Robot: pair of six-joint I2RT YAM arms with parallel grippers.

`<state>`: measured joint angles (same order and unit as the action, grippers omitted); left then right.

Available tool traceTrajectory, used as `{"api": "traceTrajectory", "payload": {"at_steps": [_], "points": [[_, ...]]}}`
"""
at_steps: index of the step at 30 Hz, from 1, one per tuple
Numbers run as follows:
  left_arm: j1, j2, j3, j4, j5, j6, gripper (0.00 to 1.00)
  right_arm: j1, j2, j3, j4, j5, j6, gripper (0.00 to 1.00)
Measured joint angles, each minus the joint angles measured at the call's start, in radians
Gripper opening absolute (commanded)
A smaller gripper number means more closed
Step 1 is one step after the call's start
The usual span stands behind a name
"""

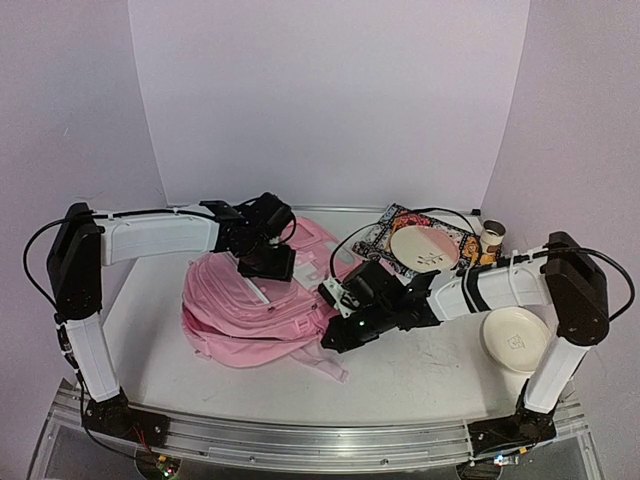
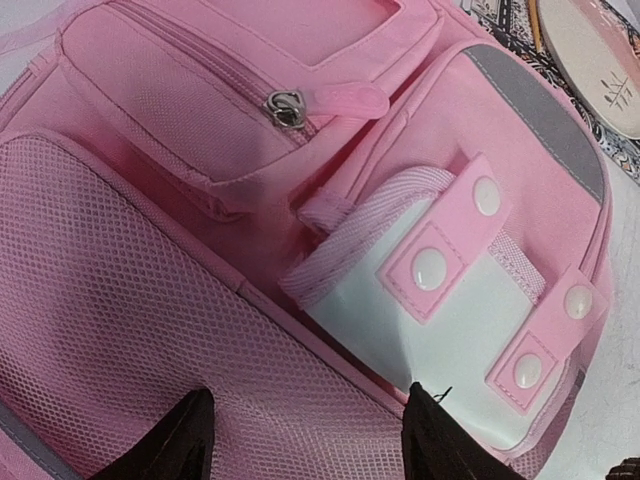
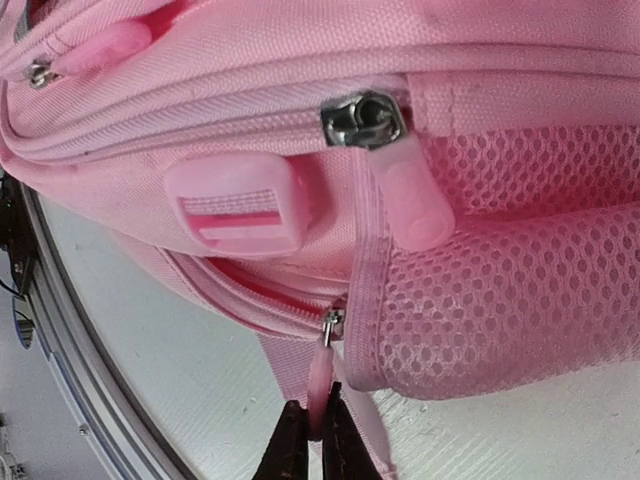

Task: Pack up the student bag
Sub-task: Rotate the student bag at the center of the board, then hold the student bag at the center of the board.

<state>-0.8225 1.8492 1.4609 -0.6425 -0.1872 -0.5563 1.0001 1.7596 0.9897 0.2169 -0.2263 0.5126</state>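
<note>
The student bag (image 1: pixel 250 315), a soft pale-pink backpack, lies flat on the table left of centre. My left gripper (image 1: pixel 266 262) is over its top side. In the left wrist view this gripper (image 2: pixel 310 445) is open, its fingers straddling the mesh side pocket (image 2: pixel 130 320) beside a white patch with pink snap tabs (image 2: pixel 440 300). My right gripper (image 1: pixel 330 338) is at the bag's right edge. In the right wrist view it (image 3: pixel 318 440) is shut on a pink zip pull (image 3: pixel 319 385) that hangs from a small metal slider (image 3: pixel 330 322) at the end of a zip.
A patterned mat (image 1: pixel 385 225) with a pale plate (image 1: pixel 425 247) on it lies behind the right arm, and a small cup (image 1: pixel 492 238) stands beside it. A white dish (image 1: pixel 515 338) sits at the right. The metal rail (image 1: pixel 320 440) runs along the near edge.
</note>
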Motion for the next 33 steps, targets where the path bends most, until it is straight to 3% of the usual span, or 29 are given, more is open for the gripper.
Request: {"api": "traceTrajectory", "payload": {"at_steps": [7,13,25,33], "points": [[0.006,-0.013,-0.005,0.008,0.027,-0.002,0.67,0.011,-0.001,-0.008,0.108,-0.131,0.141,0.39],[0.001,-0.083,-0.073,0.038,0.026,-0.005,0.68,0.01,-0.033,-0.038,0.134,-0.119,0.188,0.53],[-0.205,-0.248,-0.121,0.049,-0.069,-0.124,0.63,-0.101,-0.172,-0.163,0.122,-0.003,0.281,0.66],[-0.353,-0.207,-0.148,0.051,-0.114,-0.258,0.58,-0.141,-0.158,-0.182,0.18,0.021,0.397,0.68]]}}
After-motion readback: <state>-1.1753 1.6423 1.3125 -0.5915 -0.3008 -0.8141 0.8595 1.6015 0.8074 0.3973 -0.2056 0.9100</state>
